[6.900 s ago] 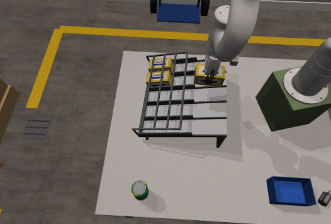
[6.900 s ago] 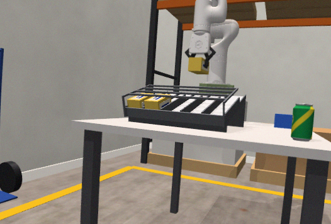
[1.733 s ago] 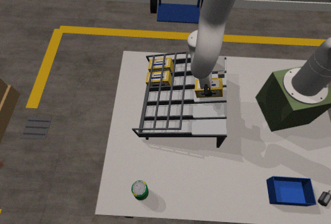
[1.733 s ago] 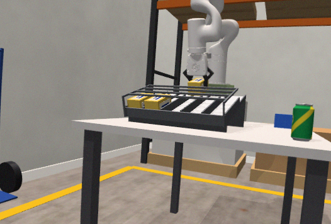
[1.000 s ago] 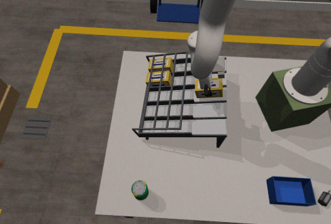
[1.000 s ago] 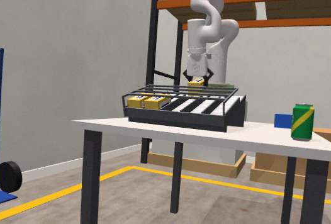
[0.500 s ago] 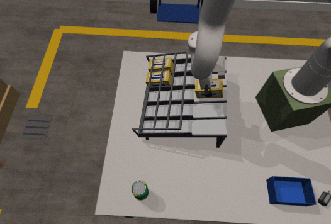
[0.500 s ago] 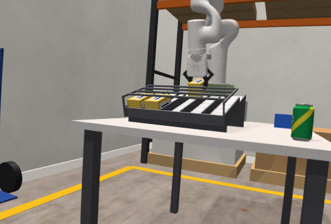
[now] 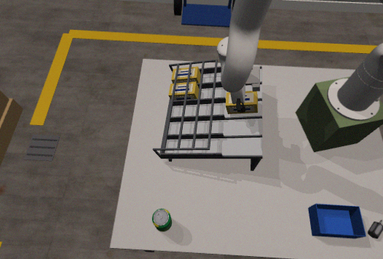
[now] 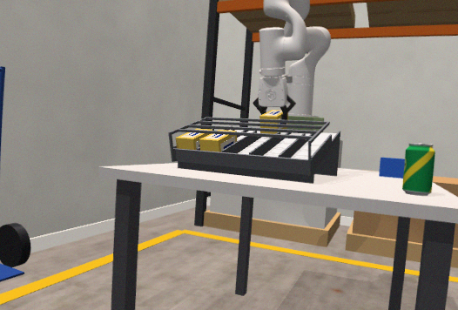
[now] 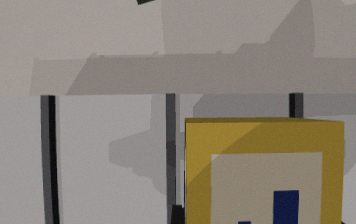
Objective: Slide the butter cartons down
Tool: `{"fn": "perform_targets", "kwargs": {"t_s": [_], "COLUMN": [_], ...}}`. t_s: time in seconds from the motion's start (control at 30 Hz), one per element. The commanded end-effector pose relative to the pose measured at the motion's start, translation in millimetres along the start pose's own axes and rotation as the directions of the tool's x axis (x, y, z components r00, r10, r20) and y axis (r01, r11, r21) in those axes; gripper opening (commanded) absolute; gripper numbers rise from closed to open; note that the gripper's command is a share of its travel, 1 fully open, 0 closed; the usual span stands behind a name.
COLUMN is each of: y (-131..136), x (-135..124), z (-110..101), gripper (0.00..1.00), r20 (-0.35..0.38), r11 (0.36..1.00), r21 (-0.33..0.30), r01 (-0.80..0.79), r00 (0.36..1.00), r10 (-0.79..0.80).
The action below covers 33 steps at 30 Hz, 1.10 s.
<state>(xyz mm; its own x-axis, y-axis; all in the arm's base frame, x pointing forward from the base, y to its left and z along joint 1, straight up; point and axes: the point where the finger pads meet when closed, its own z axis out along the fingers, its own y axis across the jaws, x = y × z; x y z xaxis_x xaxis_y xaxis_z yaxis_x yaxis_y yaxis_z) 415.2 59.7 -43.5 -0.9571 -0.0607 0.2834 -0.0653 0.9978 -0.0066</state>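
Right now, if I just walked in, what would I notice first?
Probably the big white robot arm reaching over the sloped shelf, its gripper clamped on a yellow butter carton at the high end. Two more butter cartons sit side by side at the low end.
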Motion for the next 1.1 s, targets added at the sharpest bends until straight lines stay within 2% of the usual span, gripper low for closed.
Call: {"fn": "perform_targets", "kwargs": {"t_s": [0.0, 1.07], "y": [0.1, 0.1], "x": [-0.8, -0.1], "z": [-0.5, 5.2], "gripper": [0.0, 0.0], "r20": [0.002, 0.002], "r11": [1.0, 1.0], "r21": [0.0, 0.0], "r01": [0.0, 0.0], "r00": [1.0, 1.0], "r10": [0.0, 0.0]}}
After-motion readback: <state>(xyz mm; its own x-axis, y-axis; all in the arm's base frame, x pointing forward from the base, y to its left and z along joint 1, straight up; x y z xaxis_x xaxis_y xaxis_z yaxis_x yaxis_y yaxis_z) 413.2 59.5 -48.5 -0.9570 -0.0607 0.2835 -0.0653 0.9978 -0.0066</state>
